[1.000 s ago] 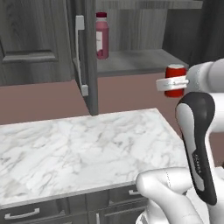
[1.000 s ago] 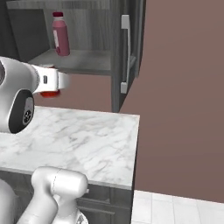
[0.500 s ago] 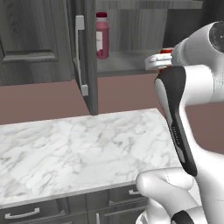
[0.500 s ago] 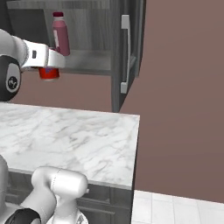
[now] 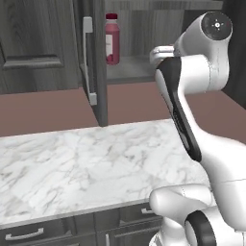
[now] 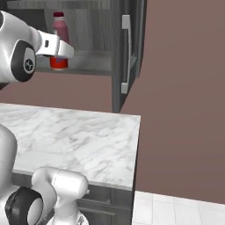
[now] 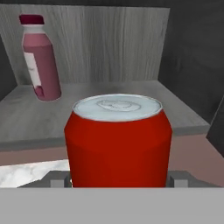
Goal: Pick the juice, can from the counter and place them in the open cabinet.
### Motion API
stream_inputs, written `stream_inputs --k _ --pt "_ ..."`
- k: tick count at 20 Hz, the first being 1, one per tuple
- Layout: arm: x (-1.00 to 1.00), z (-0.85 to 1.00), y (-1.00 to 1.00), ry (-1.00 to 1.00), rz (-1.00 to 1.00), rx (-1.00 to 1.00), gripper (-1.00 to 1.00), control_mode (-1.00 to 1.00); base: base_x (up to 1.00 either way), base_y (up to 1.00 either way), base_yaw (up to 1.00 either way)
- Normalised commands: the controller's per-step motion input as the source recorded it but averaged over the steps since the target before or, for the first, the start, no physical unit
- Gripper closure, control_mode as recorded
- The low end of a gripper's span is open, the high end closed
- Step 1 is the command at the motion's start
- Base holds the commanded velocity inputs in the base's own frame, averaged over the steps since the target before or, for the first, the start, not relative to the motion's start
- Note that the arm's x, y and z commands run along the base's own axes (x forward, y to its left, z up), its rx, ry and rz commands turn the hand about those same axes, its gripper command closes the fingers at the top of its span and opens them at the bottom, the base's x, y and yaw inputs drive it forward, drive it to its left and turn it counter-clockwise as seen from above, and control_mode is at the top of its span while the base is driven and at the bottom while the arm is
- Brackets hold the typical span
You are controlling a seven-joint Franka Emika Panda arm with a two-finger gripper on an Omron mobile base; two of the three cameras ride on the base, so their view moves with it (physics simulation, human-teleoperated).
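One item left to shelve: fingers (image 6: 58,56) clamped on can (image 7: 118,142). Advance past shelf (image 7: 39,118) lip, keep upright, release clear of juice (image 7: 40,59) beyond.

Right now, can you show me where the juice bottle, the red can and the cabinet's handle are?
juice (image 7: 41,65): hand view, the pink body beside its label.
can (image 7: 118,148): hand view, the red side wall.
handle (image 6: 126,55): right base view, the middle of the silver bar.
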Motion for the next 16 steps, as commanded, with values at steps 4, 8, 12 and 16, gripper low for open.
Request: stream_inputs --k 4,8,12,16 --pt "0.66 -0.01 -0.37 -0.01 0.0 0.07 1.0 -1.0 0.0 0.0 0.0" --pt "0.65 -0.02 -0.32 -0.01 0.06 0.05 1.0 -1.0 0.0 0.0 0.0" --pt "0.41 0.0 -0.13 0.0 0.04 0.0 1.0 -1.0 0.0 0.0 0.0" --pt "0.41 -0.01 -0.01 0.0 0.0 0.0 1.0 -1.0 0.0 0.0 0.0"
